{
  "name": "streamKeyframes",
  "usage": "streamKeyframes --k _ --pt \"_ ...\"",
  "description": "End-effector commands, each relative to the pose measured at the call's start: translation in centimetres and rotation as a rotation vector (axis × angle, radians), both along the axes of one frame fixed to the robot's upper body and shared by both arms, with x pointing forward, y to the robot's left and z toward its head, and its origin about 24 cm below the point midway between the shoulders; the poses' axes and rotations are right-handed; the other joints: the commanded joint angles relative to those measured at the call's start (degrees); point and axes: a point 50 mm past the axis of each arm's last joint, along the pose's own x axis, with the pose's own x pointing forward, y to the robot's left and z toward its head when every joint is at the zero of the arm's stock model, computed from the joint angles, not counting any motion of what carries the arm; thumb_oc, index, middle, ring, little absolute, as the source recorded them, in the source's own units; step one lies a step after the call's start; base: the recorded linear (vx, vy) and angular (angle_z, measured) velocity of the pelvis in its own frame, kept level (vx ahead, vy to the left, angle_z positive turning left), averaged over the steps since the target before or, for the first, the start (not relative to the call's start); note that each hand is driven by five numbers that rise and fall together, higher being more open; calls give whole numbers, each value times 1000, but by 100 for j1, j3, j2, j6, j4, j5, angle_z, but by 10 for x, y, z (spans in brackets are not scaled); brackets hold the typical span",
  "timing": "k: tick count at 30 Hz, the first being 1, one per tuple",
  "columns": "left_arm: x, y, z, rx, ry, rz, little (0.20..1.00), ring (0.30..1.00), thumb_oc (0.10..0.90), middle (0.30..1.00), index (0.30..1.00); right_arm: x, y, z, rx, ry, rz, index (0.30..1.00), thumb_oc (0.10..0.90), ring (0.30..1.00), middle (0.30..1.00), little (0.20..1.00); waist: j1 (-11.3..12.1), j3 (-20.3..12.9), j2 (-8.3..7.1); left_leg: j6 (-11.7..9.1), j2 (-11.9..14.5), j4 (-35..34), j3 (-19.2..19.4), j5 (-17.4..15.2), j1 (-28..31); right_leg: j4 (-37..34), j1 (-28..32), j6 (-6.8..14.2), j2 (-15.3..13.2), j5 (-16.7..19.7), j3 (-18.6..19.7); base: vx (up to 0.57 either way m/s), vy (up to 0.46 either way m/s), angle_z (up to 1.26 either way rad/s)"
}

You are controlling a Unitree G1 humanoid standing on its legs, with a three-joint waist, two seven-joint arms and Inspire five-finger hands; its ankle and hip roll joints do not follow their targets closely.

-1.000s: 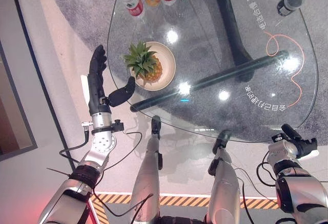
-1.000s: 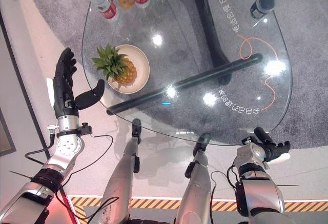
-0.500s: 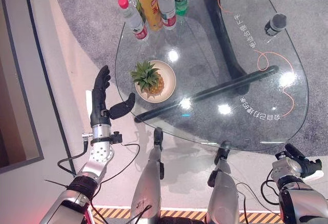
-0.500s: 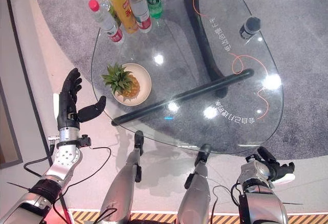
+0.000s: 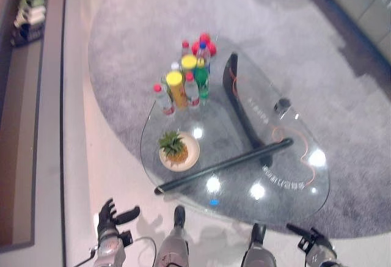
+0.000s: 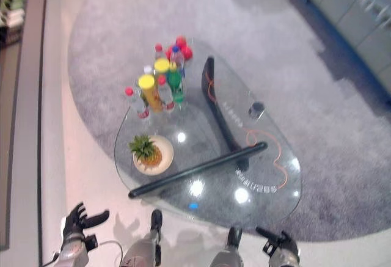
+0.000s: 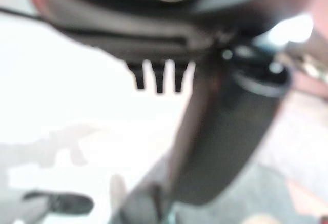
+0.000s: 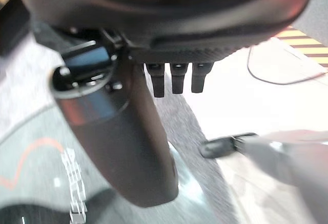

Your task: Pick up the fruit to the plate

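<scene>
So the pineapple is sitting upright on the plate, on my left side of the glass table. Both my hands are by the near side of the table, holding nothing. Left hand is nearer, fingers loose and spread; right hand looks relaxed too. Fruit's ahead of the left.

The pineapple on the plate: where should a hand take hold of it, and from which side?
Probably the pineapple body, not the crown. It stands upright on the plate, leafy crown on top and yellow body below. Come from the table's near left edge with the left hand, open, fingers round the body; the spiky leaves give a poor hold.
</scene>
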Motion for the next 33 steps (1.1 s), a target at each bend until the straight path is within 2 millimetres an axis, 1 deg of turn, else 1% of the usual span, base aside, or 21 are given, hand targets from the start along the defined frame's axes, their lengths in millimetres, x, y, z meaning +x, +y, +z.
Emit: streamKeyframes --k 1,3,6,9,11,12,16,22,29,33 --pt "20 8 8 28 -14 -84 900 900 800 900 900 -36 -12 -4 -15 147 83 900 800 900 900 900 -101 -325 11 -102 254 -10 261 -105 385 303 -44 -117 78 312 159 206 57 -12" --pt "12 6 3 2 26 -107 900 900 800 900 900 -41 -9 -6 9 173 96 900 800 900 900 900 -128 -405 19 -105 266 -10 291 -139 481 291 51 -114 86 291 175 144 40 -8" --pt "-8 3 -10 -75 148 -161 900 900 800 900 900 -50 -6 -9 32 221 138 900 800 900 900 900 -188 -553 36 -115 299 -10 361 -219 697 236 292 -114 114 244 189 129 40 -5" --pt "-14 3 -13 -64 190 -185 900 900 800 900 900 -52 -4 -10 51 239 143 900 800 900 900 900 -218 -610 38 -124 317 -10 406 -241 780 202 390 -115 127 230 179 69 15 -18" --pt "-20 3 -16 -87 244 -199 900 900 800 900 900 -54 -2 -11 68 252 162 900 800 900 900 900 -239 -679 32 -129 329 -10 451 -269 842 135 464 -111 150 238 163 67 -2 -6" --pt "-27 4 -19 -95 300 -219 900 900 800 900 900 -56 0 -12 81 279 202 900 800 900 900 900 -264 -736 29 -147 359 -10 503 -291 915 74 519 -108 165 255 172 62 0 -2" --pt "-38 0 -25 -149 369 -232 900 900 800 900 900 -58 3 -13 107 323 257 900 800 900 900 900 -280 -822 37 -183 422 -10 596 -305 980 -6 550 -102 178 283 161 45 -3 -14" --pt "-46 -8 -30 -203 409 -268 900 900 800 900 900 -62 7 -15 144 359 290 900 800 900 900 900 -275 -916 45 -222 507 -10 695 -312 1041 -7 546 -96 190 287 118 24 -11 -5" --pt "-47 -11 -31 -218 412 -281 900 900 800 900 900 -61 9 -16 150 369 330 900 800 900 900 900 -284 -940 36 -238 556 -10 734 -308 1055 -7 540 -105 209 278 102 0 0 0" --pt "-43 -13 -30 -211 401 -322 900 900 800 900 900 -61 11 -16 180 381 344 900 800 900 900 900 -260 -944 15 -240 568 -10 722 -321 1079 -7 567 -100 203 278 77 0 0 0"
